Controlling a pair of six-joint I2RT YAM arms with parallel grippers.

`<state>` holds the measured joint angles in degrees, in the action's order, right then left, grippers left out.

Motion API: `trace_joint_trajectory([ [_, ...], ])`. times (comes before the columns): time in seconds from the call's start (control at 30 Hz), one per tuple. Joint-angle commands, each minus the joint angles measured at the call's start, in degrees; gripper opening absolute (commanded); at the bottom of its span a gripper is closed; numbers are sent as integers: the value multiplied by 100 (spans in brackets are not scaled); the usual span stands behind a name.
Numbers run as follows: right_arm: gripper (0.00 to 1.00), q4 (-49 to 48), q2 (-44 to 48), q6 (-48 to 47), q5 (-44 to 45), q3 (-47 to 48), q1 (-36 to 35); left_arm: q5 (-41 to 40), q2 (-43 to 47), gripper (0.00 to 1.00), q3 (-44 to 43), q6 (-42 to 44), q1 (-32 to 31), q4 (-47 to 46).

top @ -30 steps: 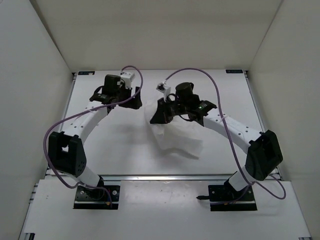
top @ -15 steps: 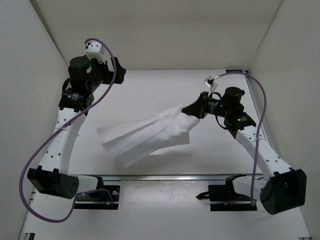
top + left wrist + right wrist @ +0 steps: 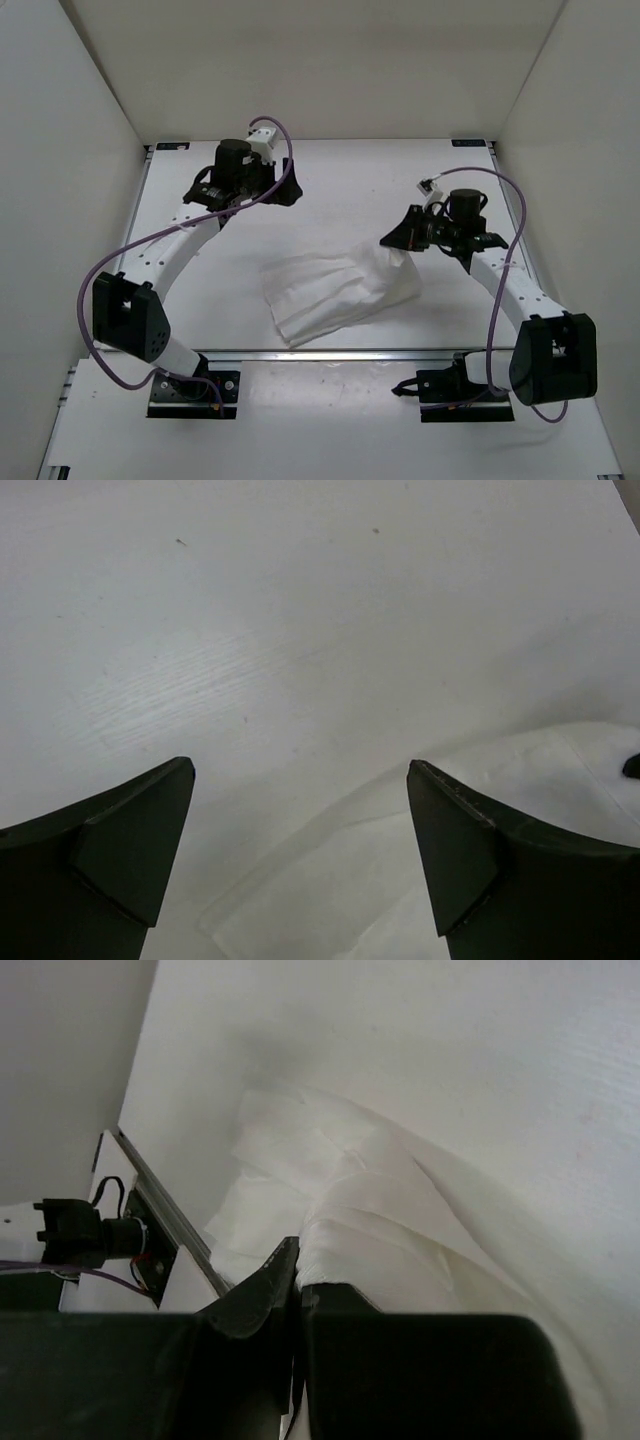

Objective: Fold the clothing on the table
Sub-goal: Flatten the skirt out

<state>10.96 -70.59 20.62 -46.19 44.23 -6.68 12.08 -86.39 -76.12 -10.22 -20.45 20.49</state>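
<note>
The clothing (image 3: 335, 292) is a white pleated fabric lying on the table (image 3: 400, 170) in front of centre, spreading leftwards from a bunched right end. My right gripper (image 3: 397, 240) is shut on that bunched end; the right wrist view shows the clothing (image 3: 350, 1190) pinched between the closed tips of the right gripper (image 3: 300, 1260). My left gripper (image 3: 287, 190) hangs open over bare table, behind and left of the fabric. In the left wrist view the left gripper (image 3: 300, 765) has nothing between its fingers, and a thin edge of the clothing (image 3: 400, 880) lies below.
The silver frame rail (image 3: 330, 352) runs along the table's front edge, close to the fabric's near corner. White walls (image 3: 80, 150) close in the left, back and right. Purple cables (image 3: 120, 260) loop off both arms. The arm bases (image 3: 195, 390) sit in front of the rail.
The left arm has swung from the back-left corner towards the middle, still open. The clothing, stretched out leftwards half a second ago, now lies more gathered and further right, still held by the right gripper.
</note>
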Motion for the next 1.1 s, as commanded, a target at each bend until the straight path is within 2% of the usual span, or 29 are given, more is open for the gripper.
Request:
trace_joint_trajectory([
  [0.0, 0, -962, -253, 345, -241, 699, -289, 400, 210, 98, 53, -165, -126, -317],
  [0.23, 0, -1895, -1561, 1083, -162, 2368, -448, 568, 236, 99, 316, -261, -153, -248],
  [0.27, 1, -1966, -1833, 1197, -197, 2667, -527, 568, 280, 99, 352, -279, -109, -273],
  [0.33, 11, -1940, -2106, 1199, -83, 2984, -781, 612, 325, 99, 387, -305, -65, -282],
  [0.37, 10, -1870, -2308, 1181, -13, 3082, -861, 629, 359, 98, 422, -288, -39, -256],
  [0.47, 9, -1748, -2660, 1198, 48, 3031, -1160, 595, 430, 99, 580, -296, -12, -265],
  [0.5, 3, -1694, -2766, 1225, 23, 3004, -1308, 568, 482, 99, 650, -297, 23, -248],
  [0.53, 0, -1824, -2820, 1355, -134, 2917, -1449, 489, 500, 99, 677, -305, 23, -265],
  [0.6, 0, -2167, -3048, 1725, -406, 2610, -1677, 427, 588, 98, 800, -367, 102, -213],
  [0.7, 0, -3772, -3241, 2647, -890, 2152, -2109, 76, 807, 99, 896, -437, 357, -28],
  [0.73, 0, -3864, -3320, 2736, -1048, 2151, -2284, -55, 930, 99, 940, -446, 505, -2],
  [0.83, 0, -3076, -3602, 2167, -1671, 2756, -2706, -354, 1167, 99, 1063, -402, 805, 60],
  [0.9, 0, -1719, -3612, 1300, -1841, 3239, -2944, -390, 1256, 98, 1064, -280, 954, 60],
  [1.0, 0, -554, -3085, 471, -1288, 3094, -3015, -224, 1160, 98, 1002, -183, 911, 69],
  [1.07, 0, -298, -2541, 417, -841, 2560, -2648, -31, 1002, 99, 958, -182, 806, -1],
])
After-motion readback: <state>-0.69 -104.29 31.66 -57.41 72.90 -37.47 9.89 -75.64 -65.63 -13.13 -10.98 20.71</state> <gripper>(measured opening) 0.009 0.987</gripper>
